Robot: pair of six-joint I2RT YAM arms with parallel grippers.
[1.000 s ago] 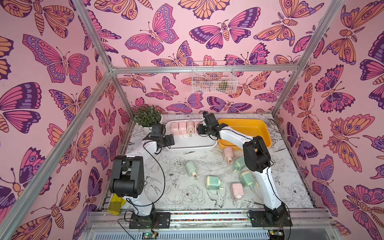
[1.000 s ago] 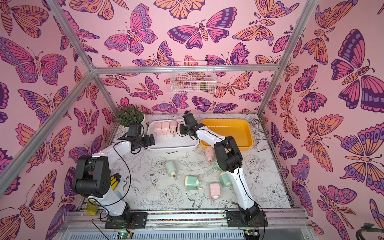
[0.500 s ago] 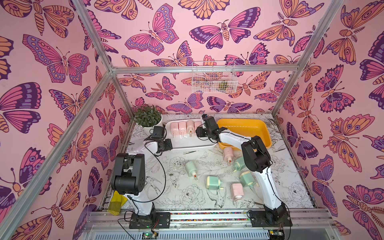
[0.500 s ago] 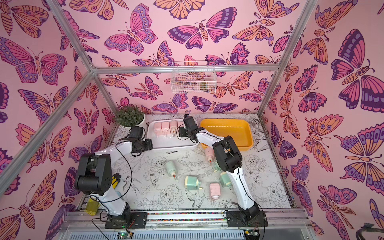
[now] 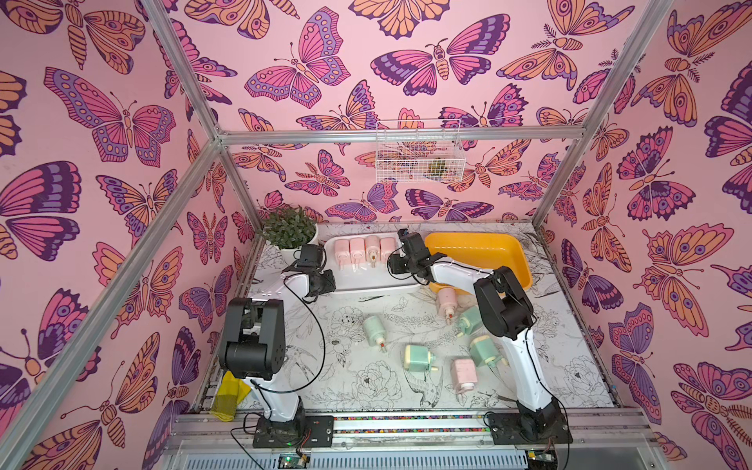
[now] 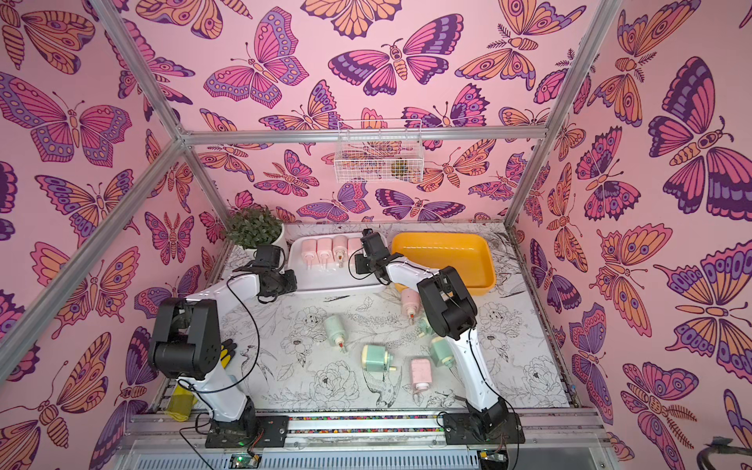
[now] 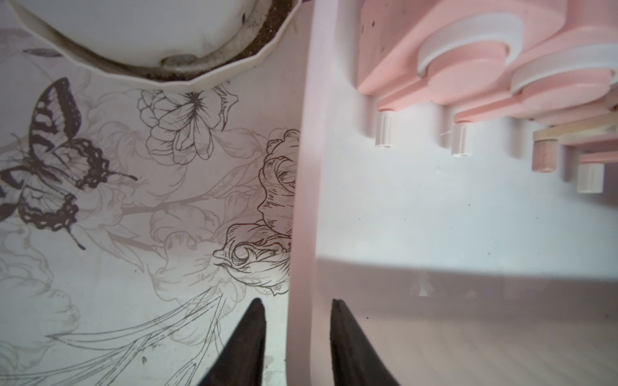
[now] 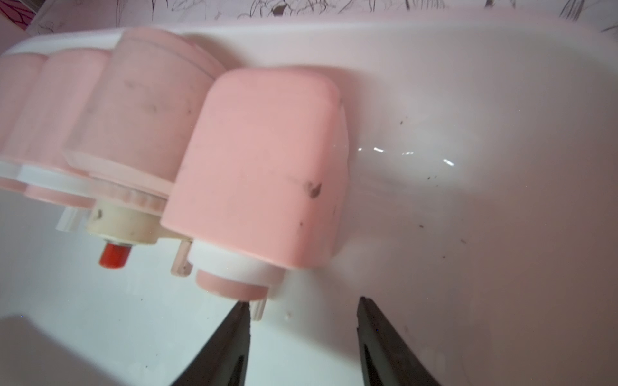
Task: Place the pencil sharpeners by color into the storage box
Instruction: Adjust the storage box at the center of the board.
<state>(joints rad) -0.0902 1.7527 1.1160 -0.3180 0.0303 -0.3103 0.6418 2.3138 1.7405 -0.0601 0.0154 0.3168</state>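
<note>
Moved: left claw point(image 7: 297, 302) has dropped back to the white box's point(image 5: 366, 283) left wall and narrowed; right claw point(image 8: 304, 300) has eased back a touch.
Left claw: narrow, one finger each side of that wall. Slivers of gap still show, so I wouldn't call it clamped.
Right claw: half wide and empty, low inside the box, with one tip right at the end pink's point(image 8: 261, 167) crank.
Boxed: four pink sharpeners point(image 5: 365, 248) in a row along the far wall, cranks pointing to the near wall.
Loose pinks point(image 5: 447, 299): one by the orange box's point(image 5: 480, 252) near edge, one toward the table's point(image 5: 366, 390) front edge.
Green sharpeners point(image 5: 418, 358): four, all on the table, two tucked against the right arm.
Handling: I reckon they're light, stiff, hollow plastic, and those smooth rounded corners could slip.
Hold: I'd pinch across the flat sides of the body, never the thin crank or cream end, which look snappable.
</note>
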